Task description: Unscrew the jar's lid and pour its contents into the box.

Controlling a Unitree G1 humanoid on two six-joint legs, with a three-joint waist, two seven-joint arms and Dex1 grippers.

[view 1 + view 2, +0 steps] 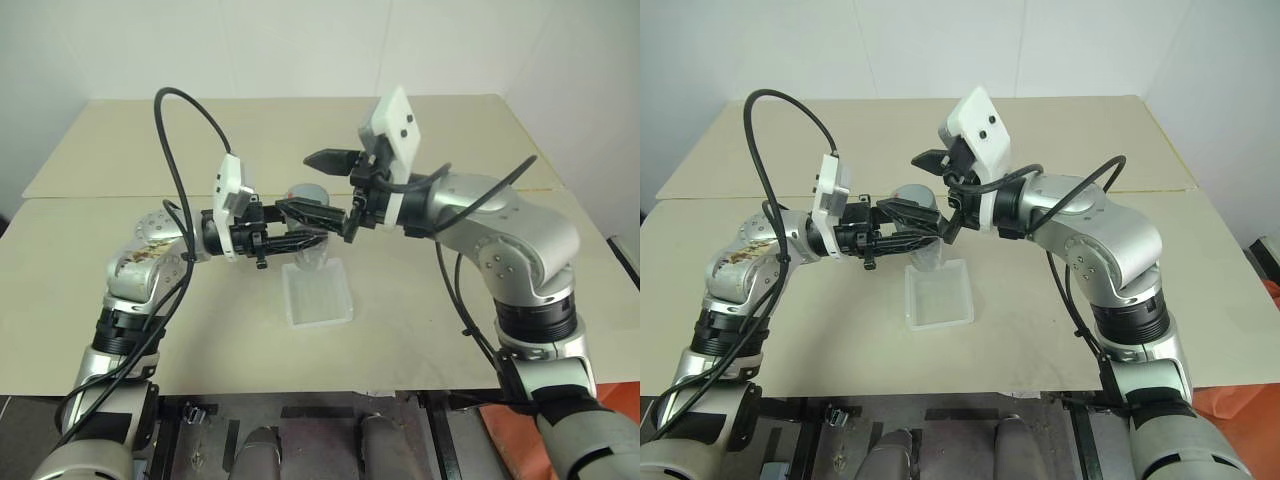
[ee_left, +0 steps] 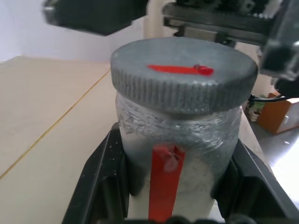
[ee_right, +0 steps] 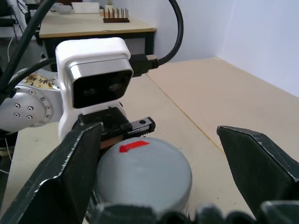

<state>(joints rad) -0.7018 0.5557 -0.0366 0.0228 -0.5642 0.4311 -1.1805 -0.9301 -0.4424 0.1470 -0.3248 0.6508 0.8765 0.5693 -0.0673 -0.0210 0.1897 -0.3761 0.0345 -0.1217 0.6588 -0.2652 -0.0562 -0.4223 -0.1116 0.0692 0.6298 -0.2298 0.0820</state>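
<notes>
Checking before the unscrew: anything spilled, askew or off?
Nothing stands out. The jar sits upright in the shut left gripper above the box, lid on. The right gripper is open around the lid.

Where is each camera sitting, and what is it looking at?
Left eye view: on the head, looking down over both arms at the table and box.
Right eye view: beside it, same scene.
Left wrist view: on the left wrist, looking along its claw's fingers shut on the jar.
Right wrist view: on the right wrist, looking past the open right claw at the lid.
Shared: all four show the grey lid with its red mark.
</notes>
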